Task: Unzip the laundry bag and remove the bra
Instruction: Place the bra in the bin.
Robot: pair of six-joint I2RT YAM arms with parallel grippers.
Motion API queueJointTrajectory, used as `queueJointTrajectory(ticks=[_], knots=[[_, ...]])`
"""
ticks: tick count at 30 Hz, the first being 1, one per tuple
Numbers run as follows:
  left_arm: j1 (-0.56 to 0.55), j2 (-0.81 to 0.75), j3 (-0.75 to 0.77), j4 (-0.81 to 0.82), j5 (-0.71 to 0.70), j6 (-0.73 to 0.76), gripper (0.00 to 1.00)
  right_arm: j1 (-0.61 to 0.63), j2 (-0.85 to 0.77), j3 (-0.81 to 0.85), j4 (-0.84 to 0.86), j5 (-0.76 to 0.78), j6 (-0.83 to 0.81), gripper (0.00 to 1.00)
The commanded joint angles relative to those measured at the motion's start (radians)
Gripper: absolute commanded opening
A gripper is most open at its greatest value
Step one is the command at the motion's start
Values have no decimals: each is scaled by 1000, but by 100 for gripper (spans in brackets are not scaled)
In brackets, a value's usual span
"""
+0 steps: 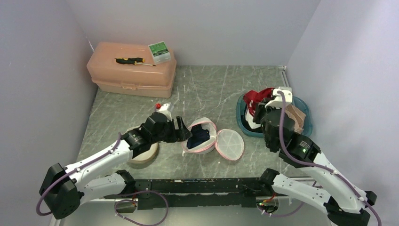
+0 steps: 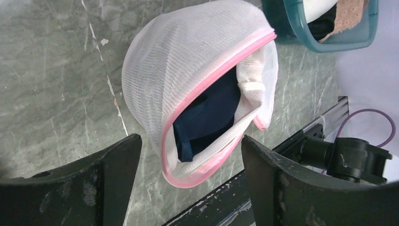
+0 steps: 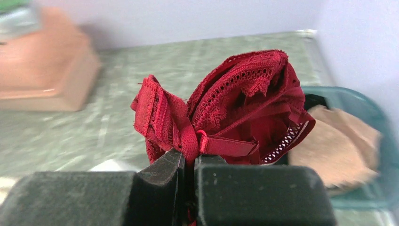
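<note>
Two white arms (image 1: 94,162) with black joints and looping purple cables (image 1: 281,127) end in a black left tool (image 1: 183,128) and right tool (image 3: 189,165).

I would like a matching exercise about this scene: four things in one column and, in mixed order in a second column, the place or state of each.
1. red bra
2. navy garment
3. screwdriver
4. left gripper

A. inside the unzipped laundry bag
B. on the pink toolbox
C. clamped in the right gripper
D. open, next to the laundry bag

Pairs: 1-C, 2-A, 3-B, 4-D
</note>
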Motion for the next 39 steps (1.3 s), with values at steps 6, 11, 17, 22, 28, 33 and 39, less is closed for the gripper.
queueJointTrajectory(ticks=[6,11,17,22,28,33,39], knots=[[-1,-122,72,-120,-114,-48,87,-432,206,24,-40,127,42,0],[-1,-195,30,-134,-240,-170,90,-626,405,116,-76,118,141,0],[1,-136,42,-176,-285,-265,93,-741,619,167,-23,170,124,0],[0,-79,55,-193,-257,-264,93,-836,750,203,-8,185,94,0],[1,-88,-2,-164,-245,-297,92,-878,866,162,23,148,100,0],[1,-119,-42,-152,-235,-304,91,-877,947,206,-1,54,121,0],[0,-107,-44,-157,-242,-302,91,-877,995,224,-36,-17,160,9]])
